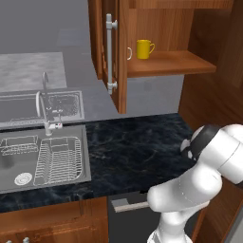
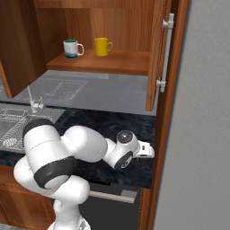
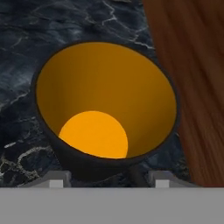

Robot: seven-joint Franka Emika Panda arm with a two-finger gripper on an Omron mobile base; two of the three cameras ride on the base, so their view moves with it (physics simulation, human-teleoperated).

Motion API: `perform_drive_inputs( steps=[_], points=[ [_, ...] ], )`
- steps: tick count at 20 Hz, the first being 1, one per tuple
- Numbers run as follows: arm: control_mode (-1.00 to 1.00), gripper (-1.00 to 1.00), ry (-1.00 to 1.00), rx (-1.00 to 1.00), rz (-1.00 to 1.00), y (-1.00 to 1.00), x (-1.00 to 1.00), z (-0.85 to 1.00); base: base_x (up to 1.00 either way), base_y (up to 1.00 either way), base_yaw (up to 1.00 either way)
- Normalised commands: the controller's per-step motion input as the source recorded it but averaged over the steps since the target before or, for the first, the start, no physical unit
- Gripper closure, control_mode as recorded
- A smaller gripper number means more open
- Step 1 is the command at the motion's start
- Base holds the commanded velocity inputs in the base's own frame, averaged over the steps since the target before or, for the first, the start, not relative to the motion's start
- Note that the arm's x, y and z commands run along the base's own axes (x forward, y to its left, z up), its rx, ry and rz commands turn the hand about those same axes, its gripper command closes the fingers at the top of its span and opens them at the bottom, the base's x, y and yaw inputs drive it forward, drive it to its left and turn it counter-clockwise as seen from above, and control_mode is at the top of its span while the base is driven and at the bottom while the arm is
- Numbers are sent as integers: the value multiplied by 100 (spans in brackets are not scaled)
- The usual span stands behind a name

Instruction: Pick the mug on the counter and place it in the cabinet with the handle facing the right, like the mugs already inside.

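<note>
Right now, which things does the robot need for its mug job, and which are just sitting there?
Needed:
- black mug
- counter
- cabinet
- yellow mug
- white mug
- gripper

Just sitting there:
- sink
- dish rack
- tap

The mug (image 3: 105, 113) stands on the counter (image 3: 26, 43) beside wood.

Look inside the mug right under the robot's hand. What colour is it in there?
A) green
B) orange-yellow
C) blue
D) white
B: the hand view looks straight down into the mug on the counter, and its whole inside and bottom glow orange-yellow.
</note>
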Motion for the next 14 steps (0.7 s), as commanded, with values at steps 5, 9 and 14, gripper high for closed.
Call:
perform_drive_inputs(
  steps=[5, 9, 14],
  points=[
    [-100, 100, 0, 0, 0, 0, 2, 0, 0, 0, 0],
    [-100, 100, 0, 0, 0, 10, 0, 0, 0, 0, 0],
    [-100, 100, -5, -4, 0, 29, 7, 0, 0, 0, 0]
  ],
)
